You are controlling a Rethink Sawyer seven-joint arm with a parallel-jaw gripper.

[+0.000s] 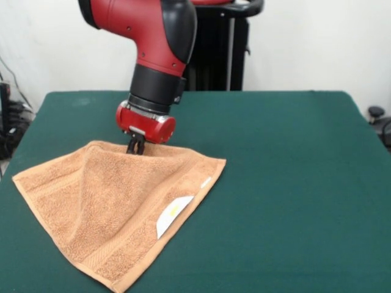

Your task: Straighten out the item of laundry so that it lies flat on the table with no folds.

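At the left we see the orange-tan towel (116, 210) spread on the green table (293, 183), reaching out to the left of and below the gripper (135, 148). Its far edge rises in a small peak right at the dark fingertips, which appear pinched together on the cloth there. Below and right of the gripper lies the white label (173, 215). Further right, the table is bare.

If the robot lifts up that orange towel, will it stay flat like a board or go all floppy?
Probably floppy. The towel already humps up in soft ridges under the gripper, which a stiff thing wouldn't do. It looks like fluffy terry cloth, so it is likely light and would droop from wherever it's pinched. On the felt-like table it would probably bunch rather than slide when pushed.
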